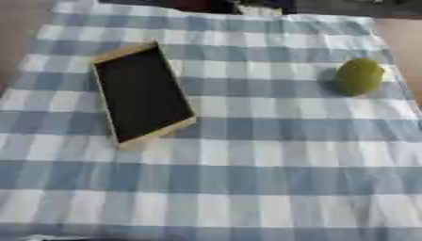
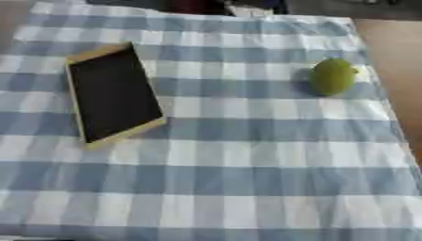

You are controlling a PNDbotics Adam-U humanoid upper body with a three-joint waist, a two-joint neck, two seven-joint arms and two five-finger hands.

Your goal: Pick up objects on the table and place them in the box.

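Since the box [image 1: 142, 96] lies empty at the left of the cloth-covered counter [image 1: 247, 188], nothing has been placed yet. The green fruit [image 1: 359, 76] rests well apart at the right. No robot hand is seen, so its state cannot be told.

soft, even, fairly dim light over the desk [image 1: 247, 188]; both views are blurred throughout, edges smeared. the green fruit [image 1: 359, 76] throws a faint shadow to its left. no glare.
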